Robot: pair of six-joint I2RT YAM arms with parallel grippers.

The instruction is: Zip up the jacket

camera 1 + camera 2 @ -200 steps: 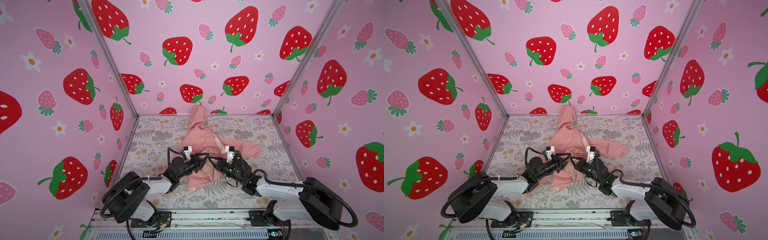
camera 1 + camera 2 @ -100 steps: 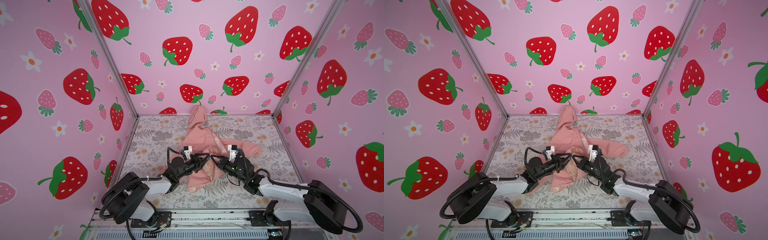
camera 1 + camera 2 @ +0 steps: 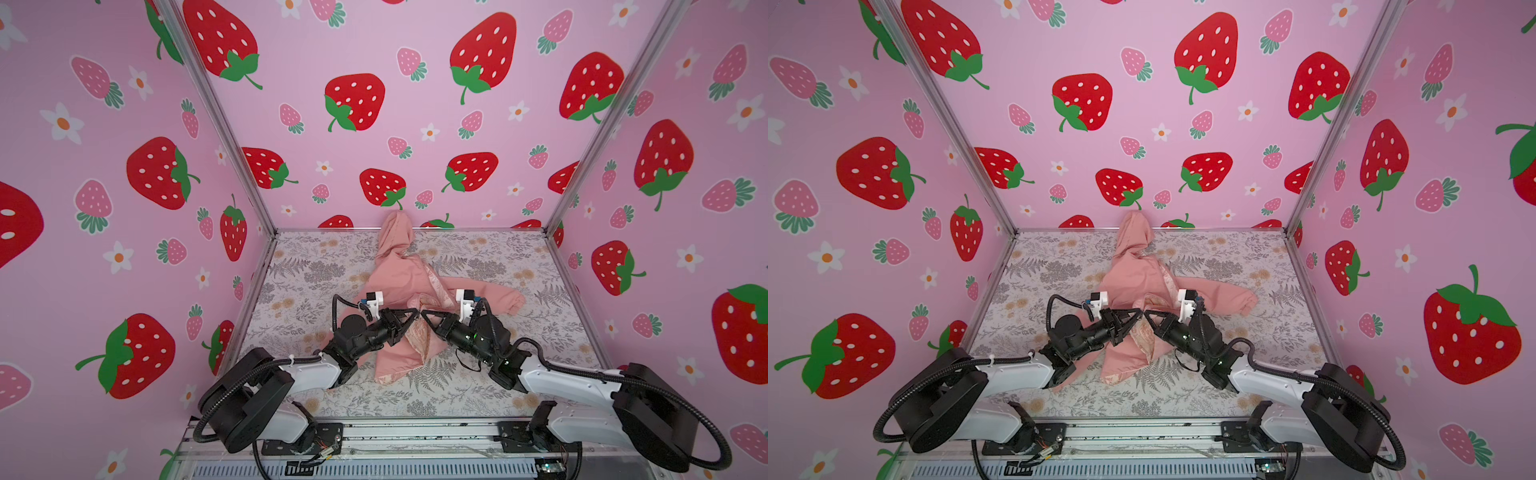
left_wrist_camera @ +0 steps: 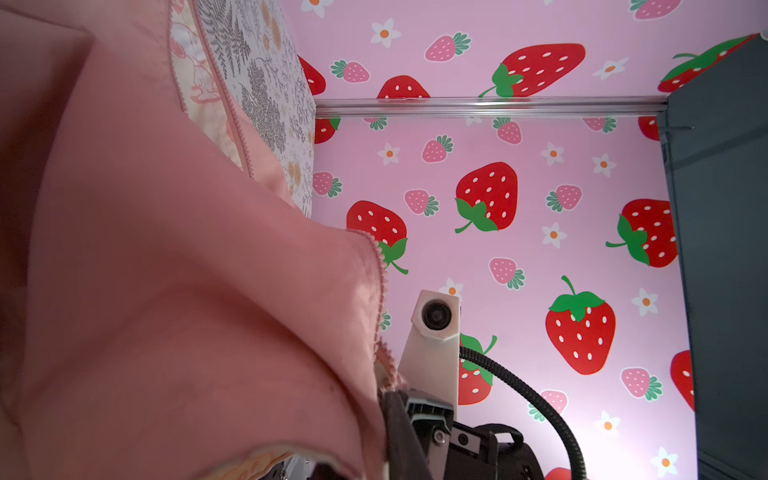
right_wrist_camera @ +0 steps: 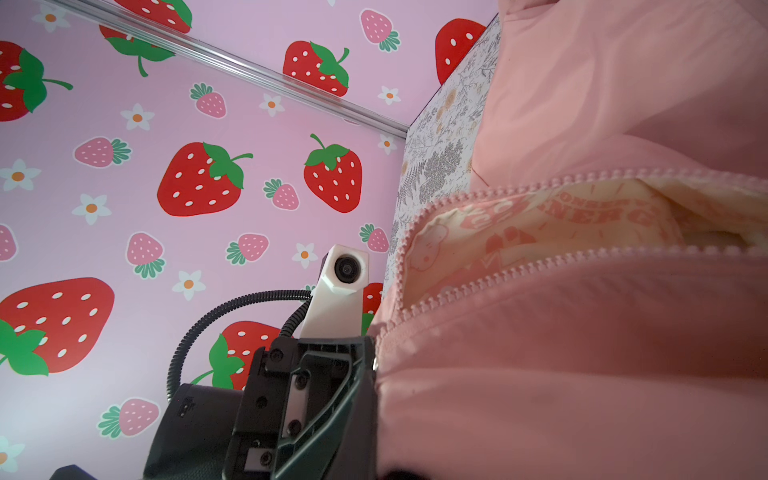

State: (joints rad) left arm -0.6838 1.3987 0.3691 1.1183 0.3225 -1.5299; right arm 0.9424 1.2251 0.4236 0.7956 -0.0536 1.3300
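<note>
A: Location of the jacket (image 3: pixel 399 278)?

B: Lies crumpled at the middle of the floral mat (image 3: pixel 316 266), hood (image 3: pixel 395 232) reaching the mat's far edge, front open.

A: Jaws?

B: For left gripper (image 3: pixel 412 314): drawn to a point above mid-mat, apparently pinching the jacket's front edge. For right gripper (image 3: pixel 426 314): closed, almost tip to tip with its partner, clamped on the opposite zipper edge.

A: Slider?

B: Cannot be made out in any view.

A: Risks from here?

B: Four, by judgement.
1. Loses the fabric from so thin a pinch under a hard pull.
2. Snags the cream lining (image 5: pixel 540 224): bulges out between the gaping zipper teeth (image 5: pixel 519 266), right where a slider has to pass.
3. Drags the whole jacket across the mat, with nothing pinning the hem.
4. Knocks fingertip against fingertip, given so little room above mid-mat.

A: Counts?

B: One jacket. One hood. One sleeve (image 3: pixel 498 297) in plain sight, toward the mat's right edge; a second not clearly seen. Two rows of teeth, apart. Two grippers. One mat.
</note>
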